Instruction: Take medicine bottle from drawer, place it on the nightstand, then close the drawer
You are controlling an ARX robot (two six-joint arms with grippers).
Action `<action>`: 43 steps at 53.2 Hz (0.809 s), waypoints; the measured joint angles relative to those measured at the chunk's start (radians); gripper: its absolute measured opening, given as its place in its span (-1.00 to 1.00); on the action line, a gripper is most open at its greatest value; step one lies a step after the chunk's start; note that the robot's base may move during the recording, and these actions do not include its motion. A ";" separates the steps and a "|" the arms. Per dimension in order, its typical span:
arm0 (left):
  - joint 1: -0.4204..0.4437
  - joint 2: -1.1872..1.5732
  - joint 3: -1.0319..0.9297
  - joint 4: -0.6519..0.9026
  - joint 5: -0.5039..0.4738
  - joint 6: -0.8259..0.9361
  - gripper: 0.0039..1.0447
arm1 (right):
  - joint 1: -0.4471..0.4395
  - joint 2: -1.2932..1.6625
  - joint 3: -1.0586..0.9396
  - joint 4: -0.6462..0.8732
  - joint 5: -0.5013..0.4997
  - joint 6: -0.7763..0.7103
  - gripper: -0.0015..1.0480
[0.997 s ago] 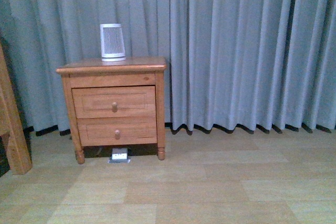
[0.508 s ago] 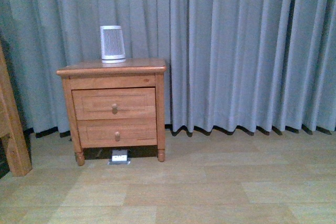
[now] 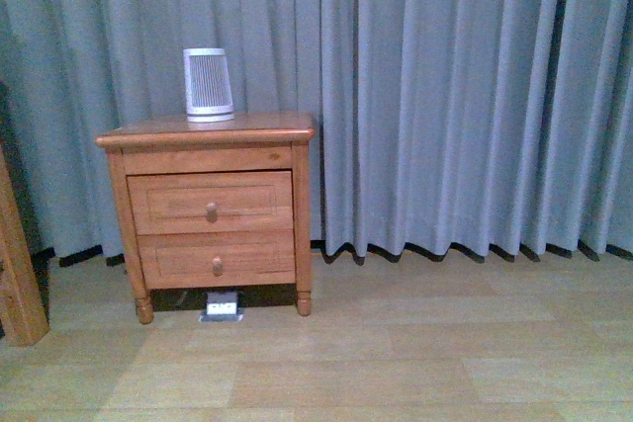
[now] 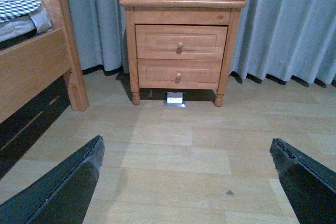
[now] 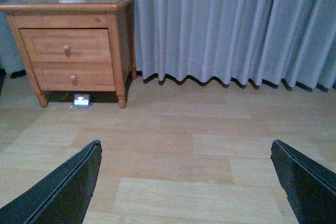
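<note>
We are drawing closer: the nightstand (image 3: 257, 126) is looming larger in the front view than a moment ago. Its upper drawer (image 3: 210, 203) is sitting shut, so the medicine bottle is staying hidden, presumably inside. The left pincer (image 4: 186, 148) and right pincer (image 5: 186, 148) are hanging spread, empty, well short of the nightstand.

Grey-blue curtain (image 3: 445, 96), pale wood floor (image 3: 396, 363)

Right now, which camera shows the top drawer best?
The left wrist view: the drawer faces the camera square-on, whole and shut. The front view shows it off to the left; the right wrist view shows it obliquely.
</note>
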 joint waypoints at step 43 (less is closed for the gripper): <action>0.000 0.000 0.000 0.000 -0.002 0.000 0.87 | 0.000 0.000 0.000 0.000 0.000 0.000 0.87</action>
